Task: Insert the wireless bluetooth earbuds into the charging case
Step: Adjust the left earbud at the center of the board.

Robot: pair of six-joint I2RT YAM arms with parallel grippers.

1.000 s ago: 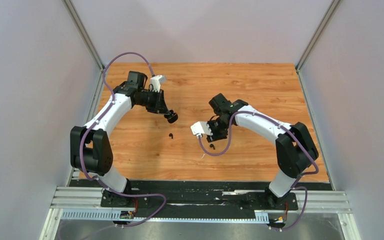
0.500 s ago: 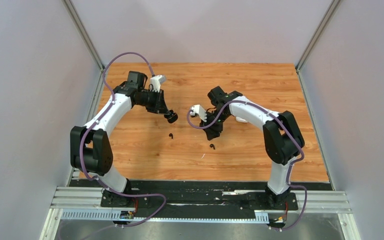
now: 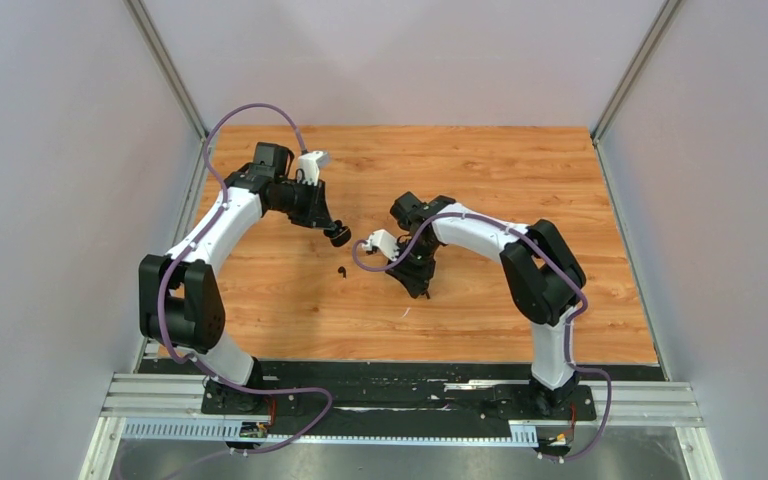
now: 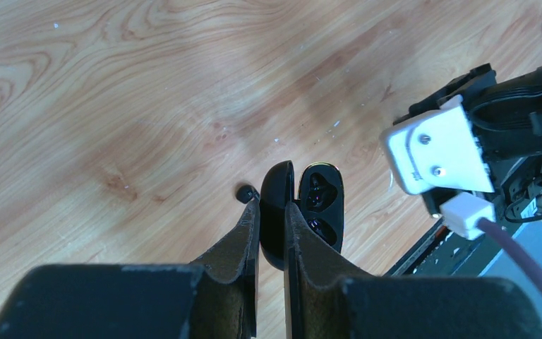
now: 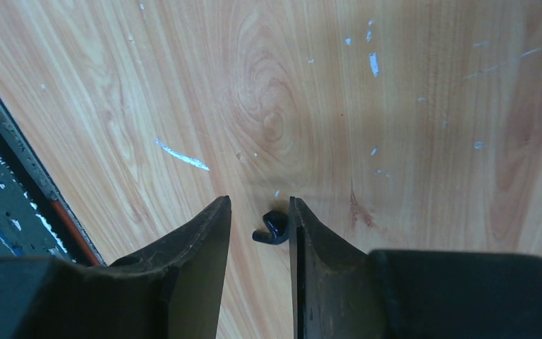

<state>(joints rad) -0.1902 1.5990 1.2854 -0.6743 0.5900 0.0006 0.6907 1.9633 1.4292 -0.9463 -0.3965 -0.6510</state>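
Right gripper (image 5: 260,212) is part-open, empty and straddling a black earbud (image 5: 269,229) that lies on the table (image 5: 409,106) off-centre between the fingers, so centre it, close gently, then carry it to the open charging case (image 4: 321,201), which the left gripper (image 4: 272,210) clamps by its lid.

Your widest free room is the bare counter (image 3: 520,165) at 12 o'clock and out toward 3 o'clock, beyond the right arm. The middle is tight. The left pincer (image 3: 336,233), clamped on the open charging case (image 4: 321,201), hangs near the right arm's white wrist camera (image 3: 379,242), which sits at its 3 o'clock. A loose black earbud (image 3: 342,271) lies at the case's 6 o'clock. The right pincer (image 5: 260,227) sits low, its fingers parted around a second black earbud (image 5: 271,227). Grey walls (image 3: 60,200) close off 9, 12 and 3 o'clock.
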